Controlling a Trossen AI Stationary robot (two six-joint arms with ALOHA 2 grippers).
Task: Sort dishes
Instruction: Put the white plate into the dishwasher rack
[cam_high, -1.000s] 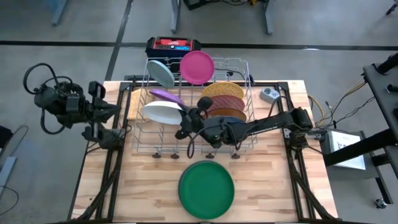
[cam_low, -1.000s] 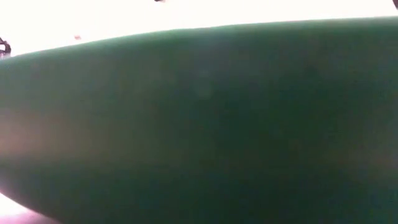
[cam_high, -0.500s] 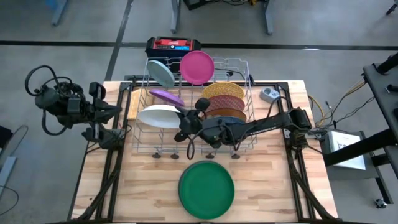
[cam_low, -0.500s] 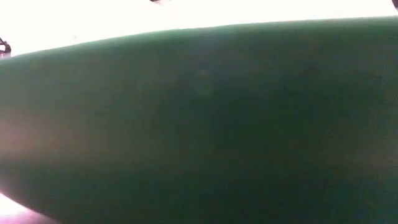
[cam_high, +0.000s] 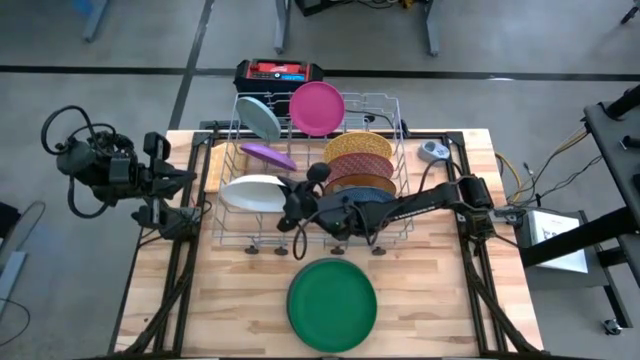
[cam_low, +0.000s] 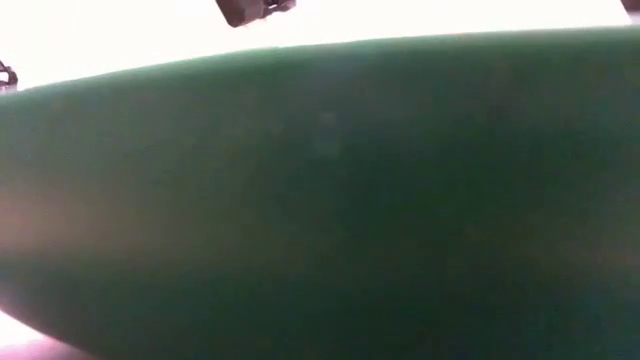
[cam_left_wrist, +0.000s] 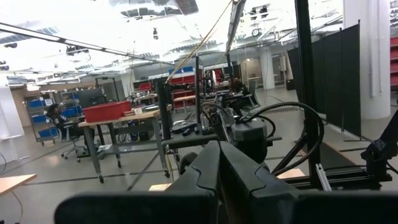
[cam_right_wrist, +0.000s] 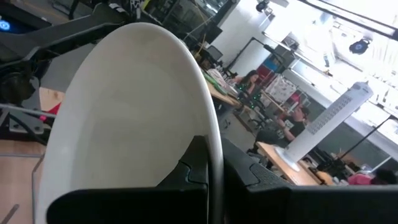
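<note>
R gripper (cam_high: 291, 205), frame centre, clenched on white plate (cam_high: 252, 192) rim in rack (cam_high: 392, 105); stiff, light, prob slippery—edge pinch. L gripper (cam_left_wrist: 219, 163) closed, idle far left.

Plates (cam_high: 354, 165) in rack (cam_high: 388, 108); one plate (cam_high: 332, 304) in front.

A green plate (cam_high: 332, 304) lies flat on the desk's near edge — it fills the low view. The white plate (cam_high: 254, 193) is tilted at the rack's left side, its rim pinched by the right end effector (cam_high: 288, 207). In the rack stand a pale blue plate (cam_high: 260, 117), a pink plate (cam_high: 317, 107), a purple plate (cam_high: 266, 154) — and patterned yellow (cam_high: 358, 146), maroon (cam_high: 362, 166) and brown (cam_high: 366, 184) ones.
</note>
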